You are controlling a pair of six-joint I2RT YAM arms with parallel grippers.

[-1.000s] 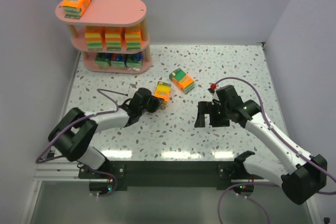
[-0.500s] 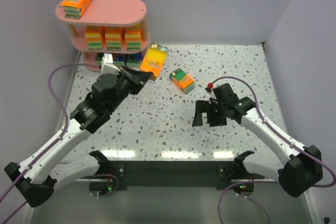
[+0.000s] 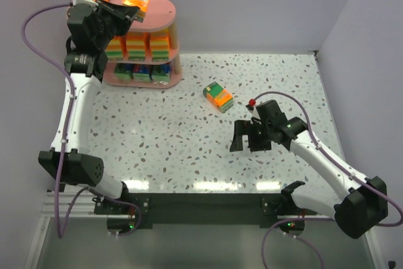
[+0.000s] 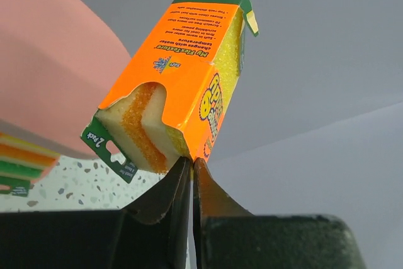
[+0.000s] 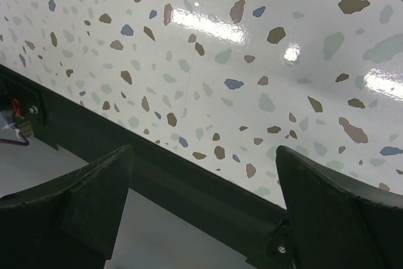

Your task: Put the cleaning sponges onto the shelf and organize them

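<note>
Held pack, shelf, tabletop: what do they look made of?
Held sponge pack: printed card sleeve, likely; folded edges, cutout showing porous foam. Shelf: matte pink painted board, perhaps wood. Tabletop: glossy speckled terrazzo-look laminate or stone; lamp glare.

The white speckled tabletop (image 5: 208, 61) is smooth and glossy, carrying bright reflections. The orange rectangular sponge pack (image 4: 189, 74) wears smooth printed card; porous foam shows through its cut-out. The pink oval-boarded shelf (image 3: 162, 12) looks matt.
</note>
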